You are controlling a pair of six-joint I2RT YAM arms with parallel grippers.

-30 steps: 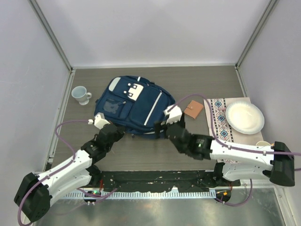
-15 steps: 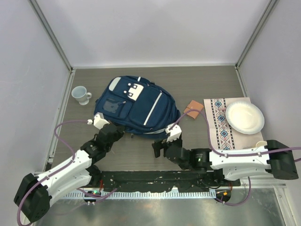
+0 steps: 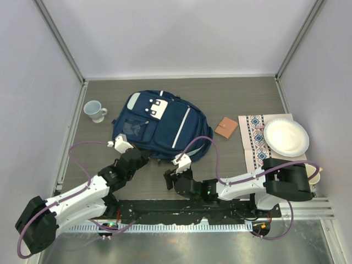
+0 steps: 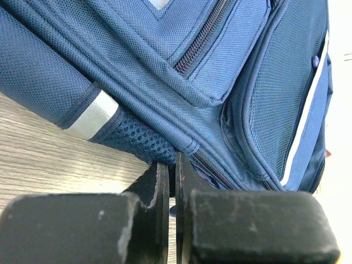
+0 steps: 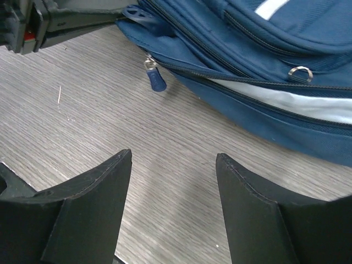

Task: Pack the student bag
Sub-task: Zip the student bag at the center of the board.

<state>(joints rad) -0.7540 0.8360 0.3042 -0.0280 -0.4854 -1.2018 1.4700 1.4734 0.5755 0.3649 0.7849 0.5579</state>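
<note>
the large navy blue fabric student bag (image 3: 165, 124) with thin white stripes lies flat on the grey wood-grain table (image 3: 236, 99), left of centre. its white patch is at the far end and its long near edge faces the arms.

your left gripper (image 4: 171, 165) is at the bag's near left corner, closed down to a hairline slit. the tips push in against the seam, beside the dark mesh padding and a grey reflective strip (image 4: 93, 114). from the right wrist view a small blue fabric loop (image 5: 133, 12) sits right at those tips. whether it is actually pinched between them, you cannot tell from these views.

your right gripper (image 5: 173, 155) is spread wide and holds nothing; only bare table shows between its two black fingers. it sits low over the table, just short of the bag's near edge and apart from it, pointing at that edge. ahead of it a blue zipper pull (image 5: 156, 78) hangs off the bag's side onto the wood. a small metal ring (image 5: 300, 71) sits further along, above a white stripe.

off to the sides: a white mug (image 3: 94, 110) stands just left of the bag and a brown square wallet (image 3: 226, 127) lies to its right. beyond the wallet a white plate (image 3: 286, 137) rests on a patterned cloth mat (image 3: 252, 148).
</note>
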